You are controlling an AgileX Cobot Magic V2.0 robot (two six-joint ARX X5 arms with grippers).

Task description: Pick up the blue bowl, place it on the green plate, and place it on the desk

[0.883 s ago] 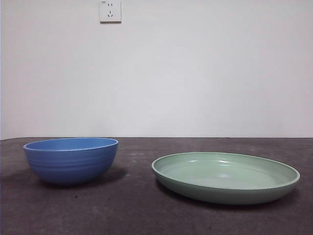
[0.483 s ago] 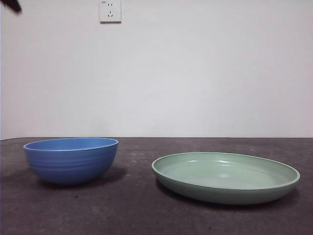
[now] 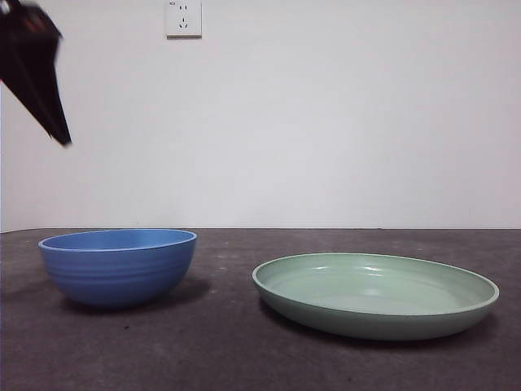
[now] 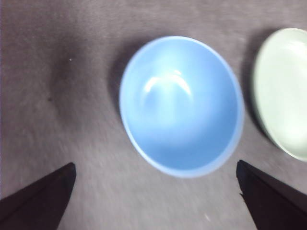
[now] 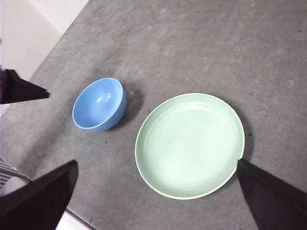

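Note:
The blue bowl stands upright on the desk at the left. The green plate lies empty on the desk to its right, a gap between them. My left gripper comes in at the top left corner, well above the bowl and a little left of it. In the left wrist view its jaws are wide open over the bowl, with the plate at the side. My right gripper is open, high above the plate and bowl.
A white wall with a power socket stands behind the desk. In the right wrist view the left arm's tip shows near the bowl, and the desk's edge runs close by.
The left gripper has come down into the front view's top left corner, from a small tip to a large dark shape. Bowl and plate have not moved.

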